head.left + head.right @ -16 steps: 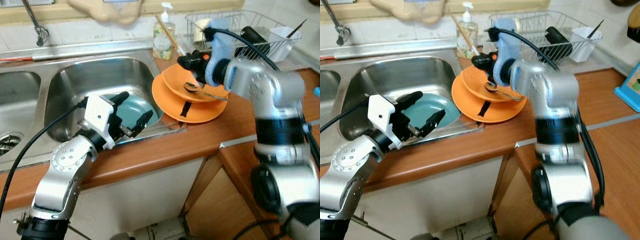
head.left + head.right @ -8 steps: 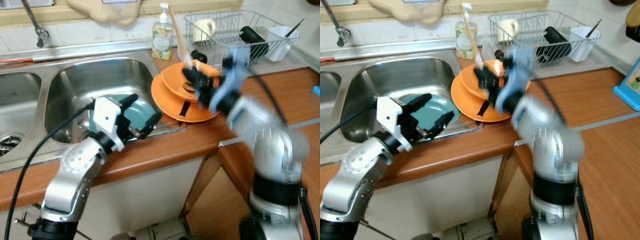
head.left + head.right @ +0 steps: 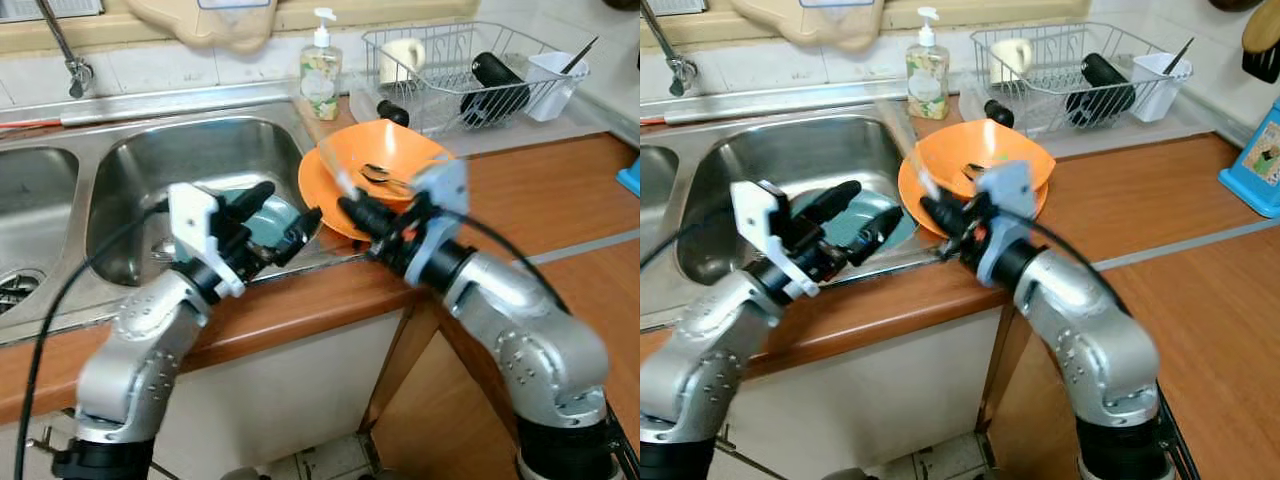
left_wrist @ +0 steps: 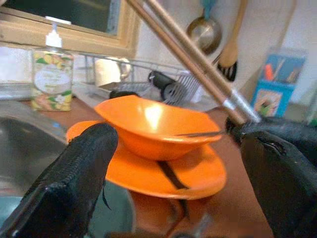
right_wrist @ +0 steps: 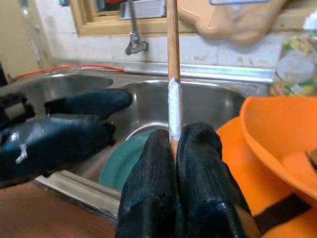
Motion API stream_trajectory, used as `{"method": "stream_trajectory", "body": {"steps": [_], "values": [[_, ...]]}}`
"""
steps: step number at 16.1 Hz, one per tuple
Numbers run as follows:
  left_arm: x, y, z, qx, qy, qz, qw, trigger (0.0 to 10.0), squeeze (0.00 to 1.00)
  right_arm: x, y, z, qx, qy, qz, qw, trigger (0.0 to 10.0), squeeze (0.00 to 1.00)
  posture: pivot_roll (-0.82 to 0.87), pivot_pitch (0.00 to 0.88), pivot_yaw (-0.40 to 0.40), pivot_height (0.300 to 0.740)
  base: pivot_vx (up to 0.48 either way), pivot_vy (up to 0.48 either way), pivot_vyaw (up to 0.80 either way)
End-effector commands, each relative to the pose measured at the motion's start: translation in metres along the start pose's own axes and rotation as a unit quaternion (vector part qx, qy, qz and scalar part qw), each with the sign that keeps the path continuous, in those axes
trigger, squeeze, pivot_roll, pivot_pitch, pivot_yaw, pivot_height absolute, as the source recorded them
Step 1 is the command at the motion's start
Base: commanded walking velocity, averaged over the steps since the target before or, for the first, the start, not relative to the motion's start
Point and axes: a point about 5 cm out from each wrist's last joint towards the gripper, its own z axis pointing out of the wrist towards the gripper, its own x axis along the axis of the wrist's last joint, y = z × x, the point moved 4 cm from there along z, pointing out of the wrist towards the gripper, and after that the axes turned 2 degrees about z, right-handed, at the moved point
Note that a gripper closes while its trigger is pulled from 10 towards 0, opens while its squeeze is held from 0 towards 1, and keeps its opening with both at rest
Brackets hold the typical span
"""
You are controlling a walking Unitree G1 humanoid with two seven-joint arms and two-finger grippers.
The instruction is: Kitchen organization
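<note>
My right gripper [image 3: 352,212] is shut on a pair of wooden chopsticks [image 5: 172,49] with a silver band. It holds them low over the counter edge, in front of the orange dishes. An orange bowl [image 3: 385,155] with a spoon [image 3: 378,175] in it sits on an orange plate [image 3: 325,195] beside the sink. My left gripper [image 3: 288,203] is open at the sink's front right corner. It hovers over a teal plate [image 3: 855,225] lying in the basin, close to the right gripper. In the left wrist view the chopsticks [image 4: 188,54] cross diagonally above the bowl [image 4: 153,124].
A soap bottle [image 3: 320,80] stands behind the dishes. A wire dish rack [image 3: 470,60] at the back right holds a mug, a black bottle and a white caddy. A steel double sink [image 3: 180,150] with a faucet [image 3: 70,70] lies to the left. A blue item [image 3: 1252,160] stands at the far right.
My right arm has swung from above the orange dishes down toward the counter's front edge, carrying the chopsticks. My left gripper has shifted slightly right along the sink edge.
</note>
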Motion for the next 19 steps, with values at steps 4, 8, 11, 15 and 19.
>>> {"method": "stream_trajectory", "body": {"steps": [4, 8, 11, 15, 19], "values": [[0.028, 0.007, 0.007, -0.028, 0.073, -0.094, 0.992, 10.0, 0.0, -0.002, -0.013, 0.003, 0.034, 0.003, -0.029, 0.999, 0.0, 0.0, -0.09, 0.0, 0.014, 0.74, 0.0, 0.0, 0.0], [0.023, 0.008, 0.011, -0.044, 0.063, -0.152, 0.985, 0.0, 0.0, 0.005, -0.025, 0.008, 0.072, 0.008, -0.066, 0.995, 0.0, 0.0, -0.1, 0.0, 0.018, 0.74, 0.0, 0.0, 0.0], [0.018, 0.009, 0.012, -0.043, 0.055, -0.162, 0.984, 0.0, 0.0, 0.008, -0.029, 0.01, 0.084, 0.015, -0.073, 0.994, 0.0, 0.0, -0.1, 0.0, 0.013, 0.74, 0.0, 0.0, 0.0], [0.024, 0.004, 0.01, -0.031, 0.085, -0.197, 0.976, 0.0, 0.0, 0.009, -0.036, 0.011, 0.107, 0.016, -0.08, 0.991, 0.0, 0.0, -0.1, 0.0, 0.005, 0.74, 0.0, 0.0, 0.0], [0.026, 0.002, 0.006, -0.028, 0.102, -0.215, 0.971, 0.0, 0.0, 0.01, -0.036, 0.01, 0.113, 0.016, -0.083, 0.99, 0.0, 0.0, -0.1, 0.0, 0.004, 0.74, 0.0, 0.0, 0.0]]}}
